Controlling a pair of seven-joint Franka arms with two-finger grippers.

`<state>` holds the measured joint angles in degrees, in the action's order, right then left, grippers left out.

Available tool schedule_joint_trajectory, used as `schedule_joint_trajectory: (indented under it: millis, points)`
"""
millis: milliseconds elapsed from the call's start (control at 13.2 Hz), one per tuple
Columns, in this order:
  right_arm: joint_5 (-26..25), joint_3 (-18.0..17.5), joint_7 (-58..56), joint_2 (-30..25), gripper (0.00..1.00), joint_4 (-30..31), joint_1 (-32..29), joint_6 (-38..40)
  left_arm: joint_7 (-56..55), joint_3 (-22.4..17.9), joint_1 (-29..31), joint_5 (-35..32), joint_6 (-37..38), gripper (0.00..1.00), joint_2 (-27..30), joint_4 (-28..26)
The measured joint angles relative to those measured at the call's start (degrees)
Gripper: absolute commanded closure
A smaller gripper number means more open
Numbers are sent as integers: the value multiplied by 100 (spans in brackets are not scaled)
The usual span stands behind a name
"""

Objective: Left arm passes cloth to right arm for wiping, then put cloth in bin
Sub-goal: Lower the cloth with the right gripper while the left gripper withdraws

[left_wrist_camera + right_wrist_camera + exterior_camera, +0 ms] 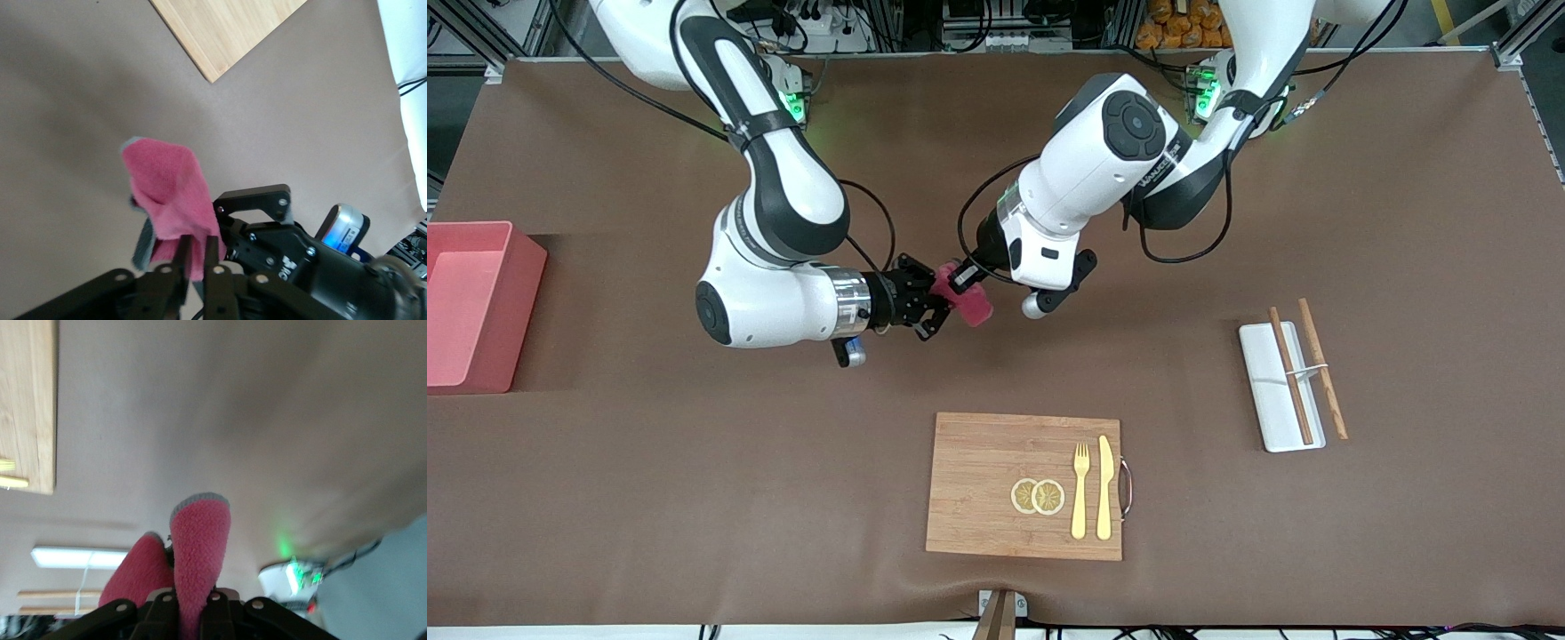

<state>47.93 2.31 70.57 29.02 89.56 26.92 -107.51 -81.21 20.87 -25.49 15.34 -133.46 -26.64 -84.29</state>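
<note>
Over the bare worktop [694,480] between the arms, both tools meet at the cloth [967,300]. The left tool [963,276] pinches one end and the right tool [935,302] is clamped on the other. The bin [480,302] sits well apart at the right arm's end, so only the right arm serves it.

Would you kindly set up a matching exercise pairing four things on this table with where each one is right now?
Things:
1. cloth
2. bin
3. fork
4. chopsticks

Places:
A. on the cutting board, beside the knife
B. at the right arm's end of the table
C. resting across the white tray
D. in the air, gripped by both the left gripper and the right gripper

Pairs: 1-D, 2-B, 3-A, 4-C
</note>
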Motion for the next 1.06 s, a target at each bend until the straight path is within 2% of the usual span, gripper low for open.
schedule_joint_trajectory:
  millis: [228, 379, 531, 683, 911, 1062]
  points:
    - [-886, 32, -1270, 228, 100, 3, -280, -141, 1, -97, 163, 0, 539, 0, 286, 134]
    - [-1749, 35, -1929, 445, 100, 32, -437, -666, 61, -130, 472, -78, 1159, 0, 652, 168]
    - [-2753, 23, -2110, 700, 100, 106, -446, -1193, 174, -137, 760, -490, 1877, 0, 1029, 173]
    - [-3506, 45, -2381, 816, 100, 177, -547, -1381, 393, -143, 925, -687, 2687, 0, 1325, 172]
    - [-3835, 92, -3881, 829, 100, 231, -1411, -1394, 1271, -153, 1200, -1151, 3678, 0, 1645, 169]
    - [-4084, 95, -4853, 877, 100, 283, -2033, -1539, 2178, -170, 1551, -1209, 4108, 0, 1830, 167]
